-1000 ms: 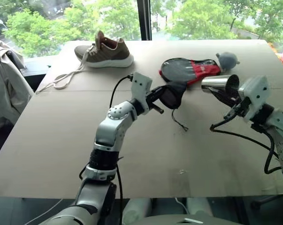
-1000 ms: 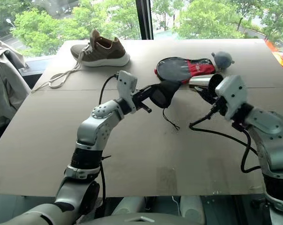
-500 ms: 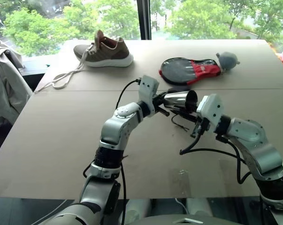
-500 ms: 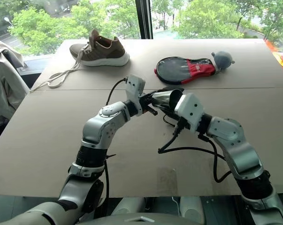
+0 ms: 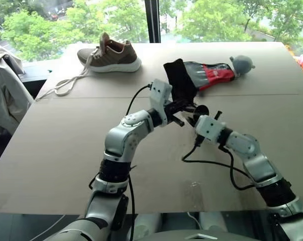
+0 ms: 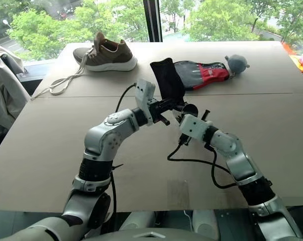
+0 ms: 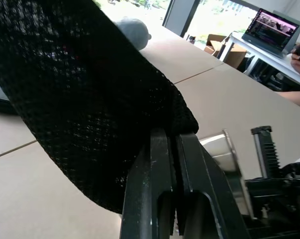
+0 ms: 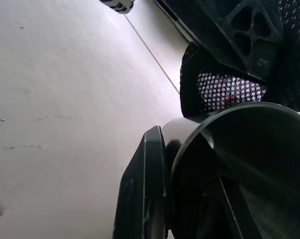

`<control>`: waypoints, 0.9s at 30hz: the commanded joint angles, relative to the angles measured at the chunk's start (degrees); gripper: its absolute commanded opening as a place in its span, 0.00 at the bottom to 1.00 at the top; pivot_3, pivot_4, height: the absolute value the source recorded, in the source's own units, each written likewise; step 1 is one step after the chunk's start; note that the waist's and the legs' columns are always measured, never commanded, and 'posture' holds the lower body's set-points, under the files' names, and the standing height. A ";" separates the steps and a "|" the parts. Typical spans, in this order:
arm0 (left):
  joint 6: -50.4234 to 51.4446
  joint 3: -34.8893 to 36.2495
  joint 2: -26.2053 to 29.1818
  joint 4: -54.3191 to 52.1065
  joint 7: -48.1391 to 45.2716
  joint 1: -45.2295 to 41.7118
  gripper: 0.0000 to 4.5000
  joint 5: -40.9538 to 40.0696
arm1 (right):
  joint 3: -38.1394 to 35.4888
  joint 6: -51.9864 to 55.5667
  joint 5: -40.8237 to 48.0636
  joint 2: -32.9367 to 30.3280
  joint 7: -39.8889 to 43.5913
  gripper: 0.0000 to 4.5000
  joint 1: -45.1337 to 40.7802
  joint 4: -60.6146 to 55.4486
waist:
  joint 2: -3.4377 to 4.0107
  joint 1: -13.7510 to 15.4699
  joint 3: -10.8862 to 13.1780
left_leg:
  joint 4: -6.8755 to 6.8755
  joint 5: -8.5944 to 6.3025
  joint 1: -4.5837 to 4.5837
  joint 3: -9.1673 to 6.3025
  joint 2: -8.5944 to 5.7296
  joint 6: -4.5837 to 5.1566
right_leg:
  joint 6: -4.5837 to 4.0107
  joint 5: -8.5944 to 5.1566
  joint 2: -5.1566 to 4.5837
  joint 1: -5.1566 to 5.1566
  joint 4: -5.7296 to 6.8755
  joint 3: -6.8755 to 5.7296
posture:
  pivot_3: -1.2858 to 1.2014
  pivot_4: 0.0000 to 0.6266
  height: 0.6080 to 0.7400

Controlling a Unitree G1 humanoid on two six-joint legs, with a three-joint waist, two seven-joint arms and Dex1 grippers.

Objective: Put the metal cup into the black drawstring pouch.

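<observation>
The black drawstring pouch (image 5: 179,80) stands upright above the table's middle, and my left gripper (image 5: 183,107) is shut on its lower edge. In the left wrist view the fingers (image 7: 162,149) pinch the mesh fabric (image 7: 85,99). The metal cup (image 5: 200,109) lies on its side right beside that edge, its rim (image 7: 223,148) showing next to the pouch. My right gripper (image 5: 205,114) is shut on the cup's wall (image 8: 249,164), one finger (image 8: 145,189) outside it. I cannot tell whether any of the cup is inside the pouch.
A brown shoe (image 5: 111,52) with loose laces sits at the back left. A black-and-red paddle case (image 5: 211,74) and a grey rounded thing (image 5: 240,64) lie behind the pouch. A jacket (image 5: 3,85) hangs off the table's left. A laptop (image 7: 276,25) stands on a far desk.
My right gripper has swung left and down with the cup, from the table's right side up to the pouch. The pouch, drooping before, now stands upright.
</observation>
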 commanded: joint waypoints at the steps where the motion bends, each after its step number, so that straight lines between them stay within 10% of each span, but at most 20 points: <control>1: 0.45 0.86 -0.05 -2.69 0.24 -0.10 0.00 -1.74 | -1.30 -5.51 -5.45 2.85 -9.10 0.01 -1.76 1.13 | 0.00 0.11 0.00 | 0.00 0.00 0.00 0.00 0.00 -0.01 | 0.00 0.00 0.00 0.00 0.01 0.00 | 0.52 0.24 1.00; 27: 3.43 10.05 -1.69 3.26 4.79 -5.96 0.00 -8.67 | -2.94 -12.49 -3.81 10.21 -13.83 0.01 4.49 -4.27 | 0.00 -1.09 0.00 | -0.03 0.00 0.05 0.02 0.02 -0.02 | -0.03 0.02 0.06 0.00 0.02 0.07 | 0.52 0.24 1.00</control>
